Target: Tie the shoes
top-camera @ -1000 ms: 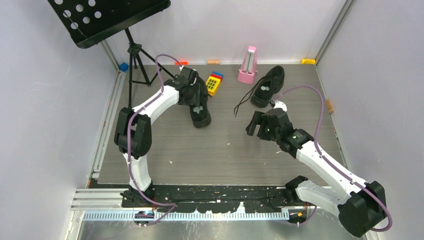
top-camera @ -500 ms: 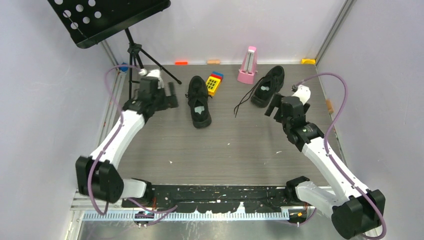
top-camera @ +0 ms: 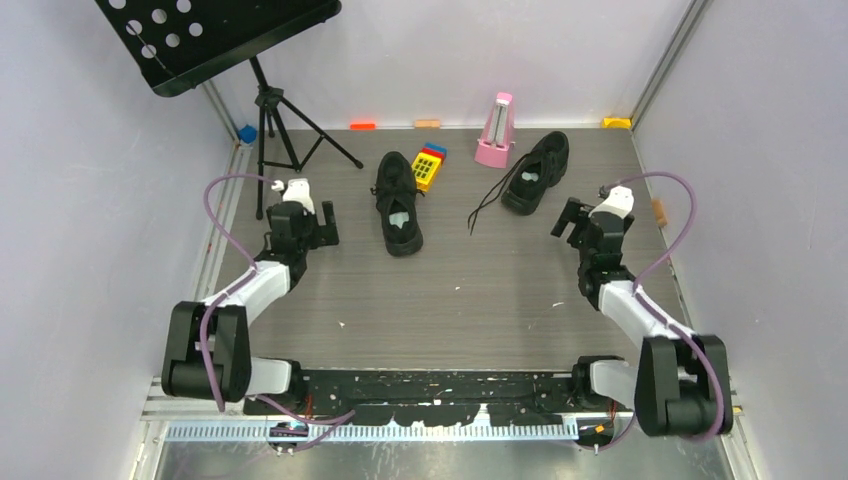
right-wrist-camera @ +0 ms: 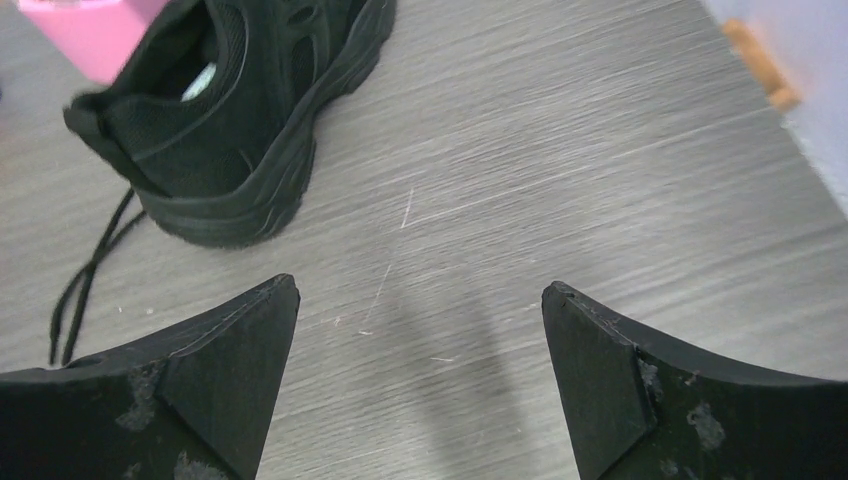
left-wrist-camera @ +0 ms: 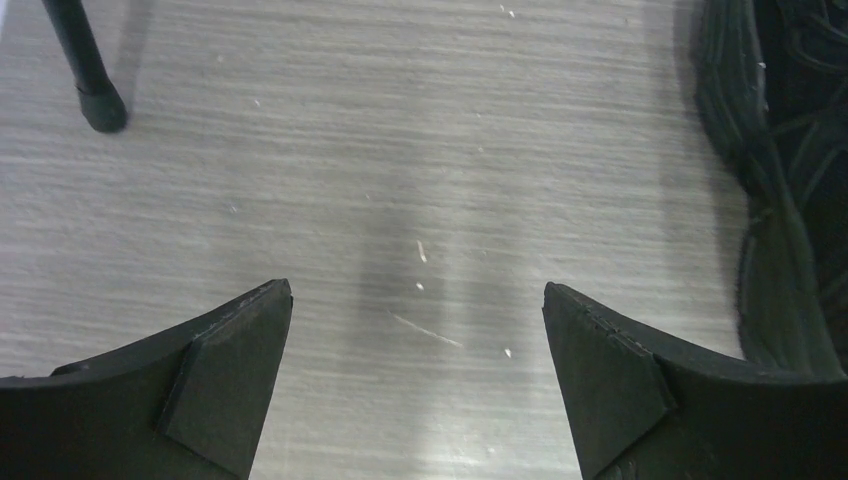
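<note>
Left gripper [left-wrist-camera: 417, 290] gapes wide and empty over the table [left-wrist-camera: 420, 120], left sneaker [top-camera: 398, 205] just to its right. Right gripper [right-wrist-camera: 420, 285], equally wide and empty, has the right sneaker [top-camera: 535, 172] ahead-left, its laces [top-camera: 488, 205] trailing loose. Pink metronome [top-camera: 495, 132] stands behind, between the sneakers.

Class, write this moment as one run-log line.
left tool: open, empty | right tool: open, empty | centre shoe: not held | right shoe: not held, laces trailing loose
</note>
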